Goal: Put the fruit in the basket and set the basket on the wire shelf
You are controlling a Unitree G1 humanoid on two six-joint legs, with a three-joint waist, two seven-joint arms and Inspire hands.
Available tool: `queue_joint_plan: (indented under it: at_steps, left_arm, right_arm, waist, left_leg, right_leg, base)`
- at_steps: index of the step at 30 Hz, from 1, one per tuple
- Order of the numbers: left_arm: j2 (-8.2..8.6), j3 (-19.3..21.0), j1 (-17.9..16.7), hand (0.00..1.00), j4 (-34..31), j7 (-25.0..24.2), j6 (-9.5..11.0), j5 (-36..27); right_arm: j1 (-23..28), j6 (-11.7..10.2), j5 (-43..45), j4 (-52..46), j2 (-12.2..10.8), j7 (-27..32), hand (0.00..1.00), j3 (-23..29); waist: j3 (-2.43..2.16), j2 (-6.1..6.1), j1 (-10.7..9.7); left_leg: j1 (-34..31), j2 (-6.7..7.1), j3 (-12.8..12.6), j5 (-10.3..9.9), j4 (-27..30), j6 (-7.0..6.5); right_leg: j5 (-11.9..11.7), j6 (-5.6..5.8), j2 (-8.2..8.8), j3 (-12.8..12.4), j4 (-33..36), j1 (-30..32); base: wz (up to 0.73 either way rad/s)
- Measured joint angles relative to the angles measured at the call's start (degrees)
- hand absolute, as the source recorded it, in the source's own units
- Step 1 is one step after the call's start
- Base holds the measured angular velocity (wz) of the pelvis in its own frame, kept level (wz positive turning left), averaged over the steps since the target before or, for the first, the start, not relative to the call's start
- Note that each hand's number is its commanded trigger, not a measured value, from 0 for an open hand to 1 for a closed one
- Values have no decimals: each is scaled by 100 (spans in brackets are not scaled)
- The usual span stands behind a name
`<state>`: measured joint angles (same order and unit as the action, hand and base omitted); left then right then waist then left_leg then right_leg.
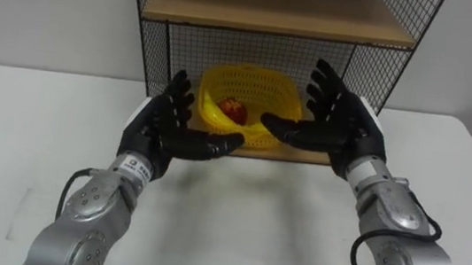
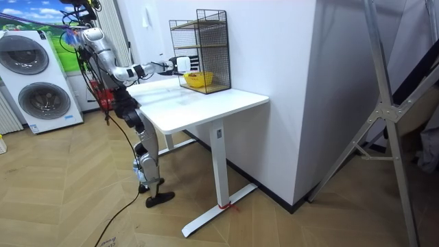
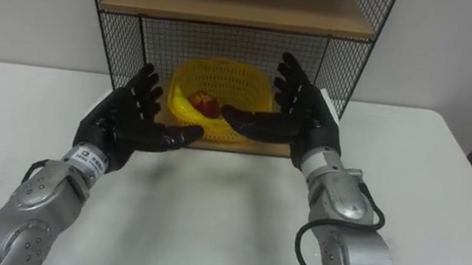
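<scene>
A yellow mesh basket (image 1: 259,89) (image 3: 233,77) (image 2: 197,79) stands on the bottom board of the black wire shelf (image 1: 275,21) (image 3: 232,12) (image 2: 200,48). Inside it lie a red apple (image 1: 233,110) (image 3: 206,104) and a banana (image 1: 212,110) (image 3: 182,101). My left hand (image 1: 170,125) (image 3: 125,124) is open in front of the basket's left side, palm turned inward. My right hand (image 1: 336,117) (image 3: 296,113) is open at the basket's right side, its thumb across the front rim. Neither hand grips the basket.
The shelf sits at the back of a white table (image 1: 252,224) (image 2: 206,103) against a white wall, with an upper wooden board (image 1: 276,12) above the basket. In the room view I stand leaning at the table's end, washing machines (image 2: 34,82) behind me.
</scene>
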<state>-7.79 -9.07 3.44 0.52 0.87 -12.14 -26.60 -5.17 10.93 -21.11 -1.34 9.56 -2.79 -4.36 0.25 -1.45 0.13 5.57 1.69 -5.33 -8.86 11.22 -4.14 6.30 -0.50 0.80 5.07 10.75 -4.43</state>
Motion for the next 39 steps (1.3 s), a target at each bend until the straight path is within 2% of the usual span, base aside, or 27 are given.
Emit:
queue_joint_plan:
  at_steps: [4, 6, 8, 11, 14, 15, 16, 18, 22, 23, 25, 29, 31, 35, 37, 39]
  left_arm:
    - [-22, 155, -279, 0, -529, 88, 244, 57]
    - [-12, 300, -429, 0, -711, 107, 281, 104]
    - [-20, 475, -595, 0, -944, 134, 290, 87]
    - [-32, 671, -1066, 0, -1422, 139, 475, 83]
    - [12, 801, -1452, 0, -1570, 219, 652, 87]
    - [27, 889, -1609, 0, -1664, 261, 746, 86]
    - [27, 1000, -1774, 0, -1725, 335, 901, 87]
    - [36, 1171, -1971, 0, -1730, 481, 1111, 103]
    - [105, 1307, -2447, 0, -1857, 902, 1418, 191]
    - [145, 1337, -2485, 0, -1902, 959, 1442, 211]
    - [241, 1430, -2549, 0, -2000, 1250, 1771, 262]
    - [245, 1593, -2548, 0, -2191, 1702, 2191, 259]
    - [249, 1736, -2549, 0, -2339, 1989, 2469, 348]
    - [252, 2036, -2550, 0, -2465, 2418, 2789, 480]
    - [250, 2346, -2550, 0, -2477, 2799, 2899, 765]
    - [224, 2677, -2549, 0, -2482, 3175, 3008, 885]
  right_arm:
    - [111, -108, 11, -345, 46, 8, 0, 116]
    - [227, -121, 22, -575, 41, 30, 0, 256]
    - [460, -131, 77, -872, 71, 80, 0, 352]
    - [978, -232, 133, -1333, 75, 185, 0, 403]
    - [1386, -444, 115, -1641, 48, 303, 0, 520]
    - [1569, -616, 111, -1744, 38, 315, 0, 608]
    - [1749, -783, 123, -1823, 28, 346, 0, 686]
    - [1981, -956, 129, -1884, 2, 429, 0, 801]
    - [2444, -1124, 274, -1980, -22, 642, 0, 826]
    - [2491, -1162, 329, -1984, -36, 679, 0, 827]
    - [2626, -1375, 502, -1990, -90, 818, 0, 834]
    - [2716, -1680, 600, -1991, -88, 1032, 0, 837]
    - [2730, -1845, 681, -1991, -79, 1173, 0, 860]
    - [2861, -2001, 723, -2203, -73, 1447, 0, 1092]
    - [2921, -2264, 825, -2228, -58, 1789, 0, 1408]
    - [2923, -2379, 830, -2227, -2, 2158, 0, 1698]
  waist:
    - [-7, 17, 2]
    - [-14, 27, 6]
    - [-25, 31, 14]
    - [-29, 27, 23]
    - [-80, 11, 35]
    - [-95, -2, 34]
    - [-96, -5, 34]
    - [-90, 2, 38]
    - [-66, 34, 58]
    - [-65, 35, 60]
    - [-53, 43, 134]
    - [-31, 66, 186]
    - [-28, 80, 201]
    - [-18, 111, 268]
    - [-20, 138, 336]
    - [-23, 157, 354]
  left_leg:
    - [-29, -1, -20, 4, -22, -7]
    - [-39, -1, -21, 4, -33, -6]
    - [-62, -1, -24, 4, -33, -6]
    - [-75, -2, -25, 10, -41, -6]
    - [-69, -9, -43, 0, -41, 10]
    - [-68, -16, -59, -14, -42, 31]
    - [-67, -22, -75, -16, -47, 34]
    - [-41, -23, -87, -16, -55, 35]
    - [-74, -13, -67, -18, -53, 35]
    - [-82, -10, -57, -18, -51, 35]
    - [-85, -8, -61, -18, -52, 35]
    - [-92, -8, -62, -18, -50, 35]
    - [-112, -7, -53, -19, -50, 35]
    - [-106, 0, -24, -18, -50, 36]
    - [-101, 3, -19, -16, -50, 37]
    - [-102, 4, -16, -16, -49, 37]
  right_leg:
    - [-3, -3, -3, -27, 15, 58]
    - [-5, -3, -6, -29, 11, 77]
    - [-6, -4, -6, -29, 13, 100]
    - [-16, -10, -6, -29, 7, 105]
    - [-11, -4, -3, -30, 7, 107]
    - [-6, 3, -4, -36, 5, 111]
    - [3, 20, -6, -47, 2, 110]
    - [7, 28, -16, -47, 4, 103]
    - [31, 63, -19, -32, 2, 105]
    - [33, 65, -19, -32, 3, 108]
    - [33, 66, -20, -37, 3, 136]
    - [31, 65, -19, -32, 5, 142]
    - [34, 67, -17, -31, 5, 142]
    - [38, 69, -12, -11, 1, 142]
    - [35, 67, -17, -11, 5, 136]
    - [42, 70, -16, -10, 10, 140]
  base:
    - [-3]
    - [0]
    - [0]
    - [0]
    - [-3]
    - [-8]
    - [-8]
    - [-3]
    - [1]
    - [5]
    - [0]
    - [0]
    - [0]
    - [2]
    - [0]
    - [0]
